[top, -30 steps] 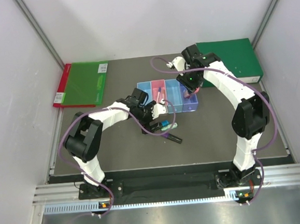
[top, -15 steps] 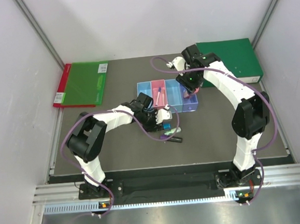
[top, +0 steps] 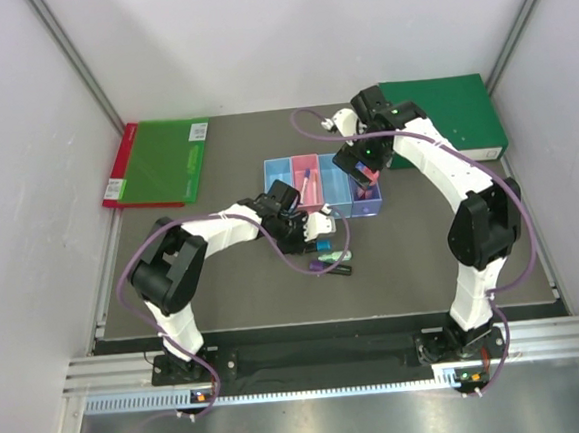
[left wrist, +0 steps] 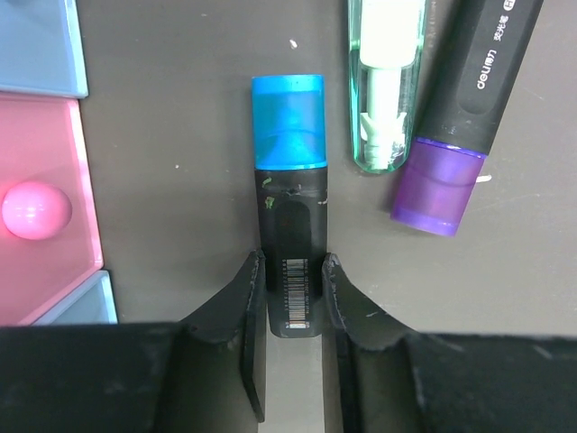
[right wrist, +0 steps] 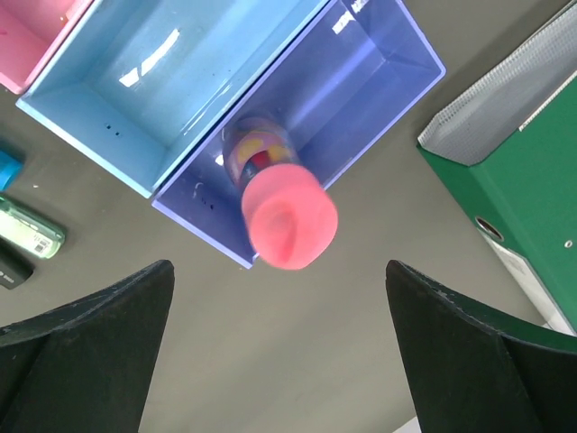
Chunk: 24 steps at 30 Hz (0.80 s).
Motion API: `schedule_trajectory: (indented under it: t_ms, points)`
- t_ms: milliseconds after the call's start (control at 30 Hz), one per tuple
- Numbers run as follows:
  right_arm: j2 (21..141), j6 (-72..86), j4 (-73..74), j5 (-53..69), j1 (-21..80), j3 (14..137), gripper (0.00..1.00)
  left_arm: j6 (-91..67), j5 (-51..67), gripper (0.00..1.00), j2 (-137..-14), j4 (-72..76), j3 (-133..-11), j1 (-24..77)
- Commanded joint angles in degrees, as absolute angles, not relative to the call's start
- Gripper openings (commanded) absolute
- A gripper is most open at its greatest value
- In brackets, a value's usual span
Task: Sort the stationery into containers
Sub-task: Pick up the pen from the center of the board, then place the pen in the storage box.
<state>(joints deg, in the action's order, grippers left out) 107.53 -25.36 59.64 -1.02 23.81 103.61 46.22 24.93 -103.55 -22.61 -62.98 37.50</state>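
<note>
The containers (top: 279,167) are a joined row of four bins in mid-table. My left gripper (left wrist: 290,271) is shut on the black-blue marker (left wrist: 290,180), which lies flat on the mat in front of the pink bin (left wrist: 54,262). The mint green pen (left wrist: 386,81) and the purple-black marker (left wrist: 469,108) lie beside it to the right. My right gripper (right wrist: 279,266) is wide open above the purple-blue bin (right wrist: 379,81). The stubby pink round-capped piece (right wrist: 290,216) stands tilted in that bin, free of the fingers. A pink-white pen (top: 308,183) is in the pink bin.
The flat green folder (top: 160,161) lies at the back left. The dark green binder (top: 447,114) lies at the back right, close behind the right arm, and also shows in the right wrist view (right wrist: 532,153). The blue bin (right wrist: 180,81) holds nothing visible.
My left gripper shifted slightly at the loose pens and closed on the black-blue marker. My right gripper opened over the purple-blue bin.
</note>
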Motion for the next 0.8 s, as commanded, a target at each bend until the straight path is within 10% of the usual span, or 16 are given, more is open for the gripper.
schedule_trajectory:
  t_ms: [0,400,767]
  points:
    - [103.19,-24.52,59.15,-0.97,23.64,106.87,1.0,45.97,23.64,0.0,-101.78,-27.15,-63.72,38.06]
    - [100.29,-23.56,58.71,-0.62,23.73,108.81,1.0,43.33,19.87,0.0,-92.29,-29.8,-69.34,38.23]
    - [98.7,-23.38,68.02,26.43,23.03,116.28,1.0,44.47,11.26,0.0,-78.67,-16.73,-66.37,38.32]
